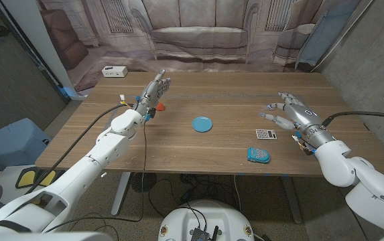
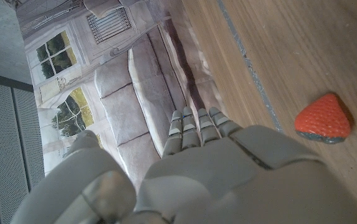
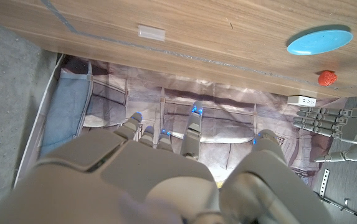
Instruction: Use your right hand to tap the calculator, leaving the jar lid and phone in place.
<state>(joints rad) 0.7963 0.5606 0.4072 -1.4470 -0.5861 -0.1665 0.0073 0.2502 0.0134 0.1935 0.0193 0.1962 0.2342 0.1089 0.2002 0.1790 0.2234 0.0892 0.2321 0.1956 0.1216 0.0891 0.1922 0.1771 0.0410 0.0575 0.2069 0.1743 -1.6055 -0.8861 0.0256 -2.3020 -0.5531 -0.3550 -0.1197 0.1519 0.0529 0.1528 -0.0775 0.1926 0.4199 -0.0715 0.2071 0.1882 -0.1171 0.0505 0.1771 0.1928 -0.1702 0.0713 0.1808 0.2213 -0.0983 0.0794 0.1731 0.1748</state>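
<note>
Right hand (image 1: 292, 114) hovered empty with fingers spread just beside the calculator (image 1: 266, 134), tap apparently not yet made; next move likely needed a short drop onto it, clear of phone (image 1: 259, 154).

My head view is evenly lit from overhead, soft and fairly bright, with no harsh glare on the long wooden table (image 1: 212, 134). Shadows are faint, only a pale one under the round blue jar lid (image 1: 202, 124). Straight edges bow toward the corners, a wide-lens warp. In my wrist views the grey robot left hand (image 2: 228, 180) and the grey robot right hand (image 3: 147, 180) sit close and blurred, while the table grain beyond stays sharp.
</note>
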